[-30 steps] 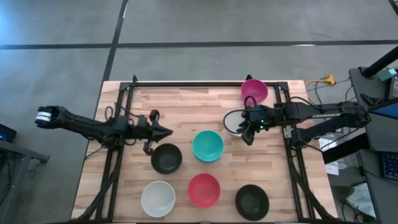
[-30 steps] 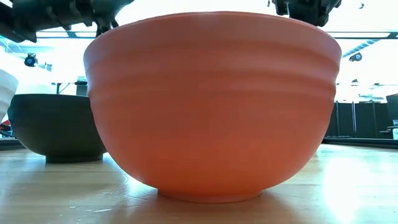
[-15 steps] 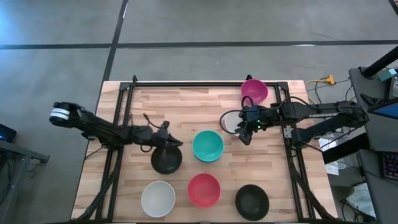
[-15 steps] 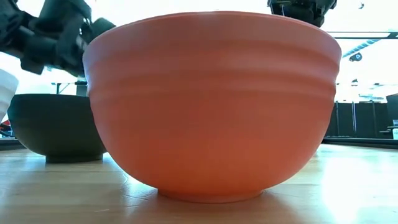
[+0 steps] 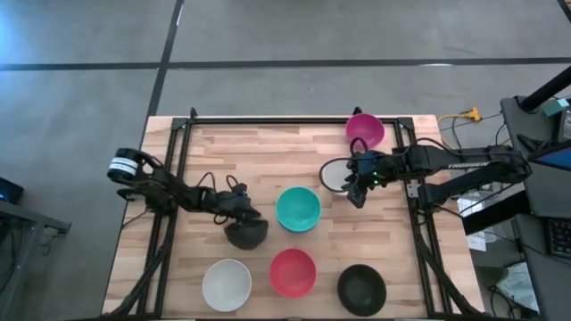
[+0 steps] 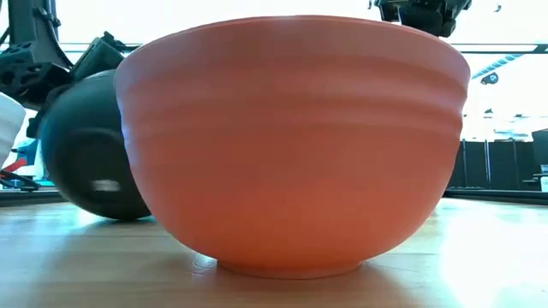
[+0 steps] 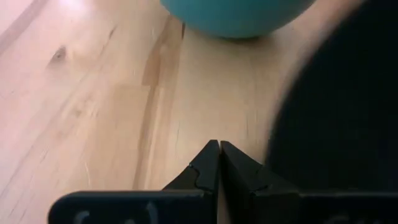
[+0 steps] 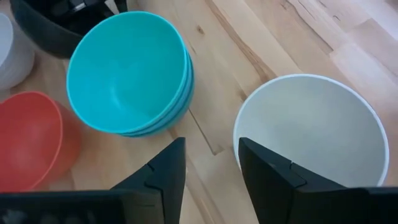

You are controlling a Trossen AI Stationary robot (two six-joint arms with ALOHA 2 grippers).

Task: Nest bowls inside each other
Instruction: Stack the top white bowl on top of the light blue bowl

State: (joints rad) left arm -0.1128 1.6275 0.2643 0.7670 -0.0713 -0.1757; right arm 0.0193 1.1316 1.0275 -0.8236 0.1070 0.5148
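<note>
Grey floor surrounds the wooden table (image 5: 268, 156). From above, your left gripper (image 5: 243, 211) sits on a black bowl (image 5: 247, 233) left of the table's centre, tipped on its side. A teal bowl (image 5: 298, 209) stands at centre, a white bowl (image 5: 227, 283), red bowl (image 5: 293, 272) and second black bowl (image 5: 362, 287) line the near edge, and a magenta bowl (image 5: 365, 130) sits at the far right corner. Your right gripper (image 5: 357, 190) hovers at another white bowl (image 5: 335, 176) near the right edge.

At table height, the red bowl fills the view, with the tilted black bowl behind it.

On the left wrist, the fingers (image 7: 202, 172) are pressed together, holding nothing, beside the black bowl. Open them and take its rim before lifting, I'd say.

On the right wrist, the fingers (image 8: 270, 174) are spread, well above and beside the white bowl; lower to its rim before closing. The teal one looks already stacked.

No writing is readable.
</note>
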